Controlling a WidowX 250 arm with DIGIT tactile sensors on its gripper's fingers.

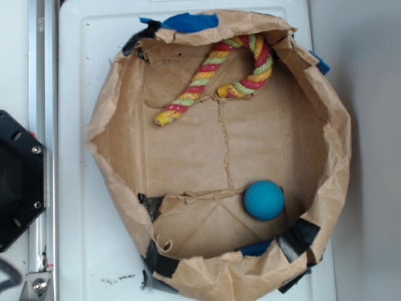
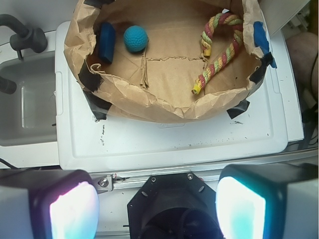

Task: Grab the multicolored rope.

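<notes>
Brown paper, crumpled and taped with black tape at the corners, forms a shallow bag point(image 1: 106, 169) that fills most of the exterior view. It sits on a white lid point(image 1: 81, 63). Inside, at the top of the picture, lies the rope point(image 1: 213, 66) — twisted red, yellow and pale green strands, bent like a cane, its hook against the bag's upper wall and its long end running down to the left. A teal ball point(image 1: 264, 200) rests well apart from it, low on the right, just beside a fold in the paper floor. A scrap of blue point(image 1: 188, 23) shows over the bag's top rim. At the left edge a metal rail point(image 1: 39, 94) and a black mount point(image 1: 15, 182) appear; the gripper itself is out of this view.

The wrist view looks at the same bag point(image 2: 124, 99) from the opposite side. Here the rope point(image 2: 219, 55) is on the right, its hook at the top, and the ball point(image 2: 135, 38) is on the left, beside a blue block point(image 2: 106, 42) leaning on the bag wall — barely visible from outside. A grey sink point(image 2: 25, 99) lies left of the lid. Only this view shows the gripper point(image 2: 157, 209): its two fingers point(image 2: 75, 209) stand wide apart at the bottom corners, holding nothing, well short of the bag.
</notes>
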